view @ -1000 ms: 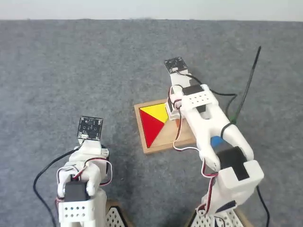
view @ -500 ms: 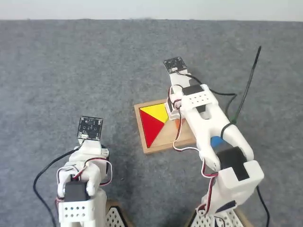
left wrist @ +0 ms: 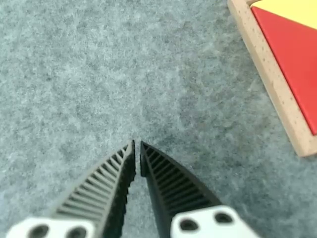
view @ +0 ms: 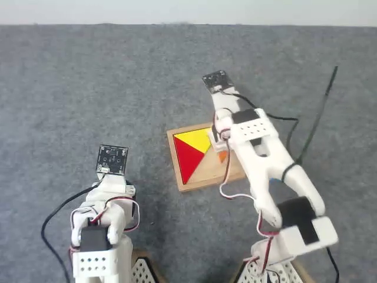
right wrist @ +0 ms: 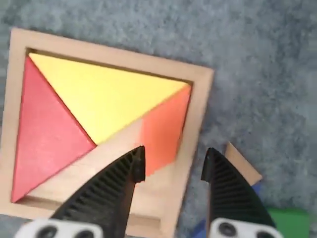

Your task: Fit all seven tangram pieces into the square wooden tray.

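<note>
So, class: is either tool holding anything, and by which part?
Nothing is held: left tool shut and empty, right tool open above the tray.

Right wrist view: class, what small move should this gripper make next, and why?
Probably lift the right gripper clear of the tray and swing toward the tan piece and green piece lying outside it. Its jaws stand open and empty, and the orange piece already lies in the tray beside the yellow triangle and red triangle.
</note>
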`<action>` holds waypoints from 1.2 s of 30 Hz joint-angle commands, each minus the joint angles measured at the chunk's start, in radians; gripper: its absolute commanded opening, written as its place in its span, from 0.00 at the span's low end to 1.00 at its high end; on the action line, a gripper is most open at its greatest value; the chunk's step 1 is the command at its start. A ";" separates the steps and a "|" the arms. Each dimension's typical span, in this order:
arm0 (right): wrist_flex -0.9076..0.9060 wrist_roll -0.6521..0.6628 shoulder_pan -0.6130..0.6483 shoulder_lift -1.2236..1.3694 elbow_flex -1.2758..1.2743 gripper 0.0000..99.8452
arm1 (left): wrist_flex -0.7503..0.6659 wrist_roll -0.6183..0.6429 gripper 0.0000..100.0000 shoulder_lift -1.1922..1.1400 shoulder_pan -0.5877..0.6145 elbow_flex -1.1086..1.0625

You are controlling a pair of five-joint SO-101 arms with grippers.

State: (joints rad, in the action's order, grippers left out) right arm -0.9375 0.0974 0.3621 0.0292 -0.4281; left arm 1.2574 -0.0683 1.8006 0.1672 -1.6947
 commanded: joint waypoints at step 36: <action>0.134 0.051 -0.234 0.093 -0.017 0.19 | 0.003 -0.002 0.02 0.017 -0.005 0.010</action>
State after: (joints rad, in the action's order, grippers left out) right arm -0.8209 0.1358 0.1427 0.1105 -0.5278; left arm 1.2574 -0.0683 1.8006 0.1672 -1.6947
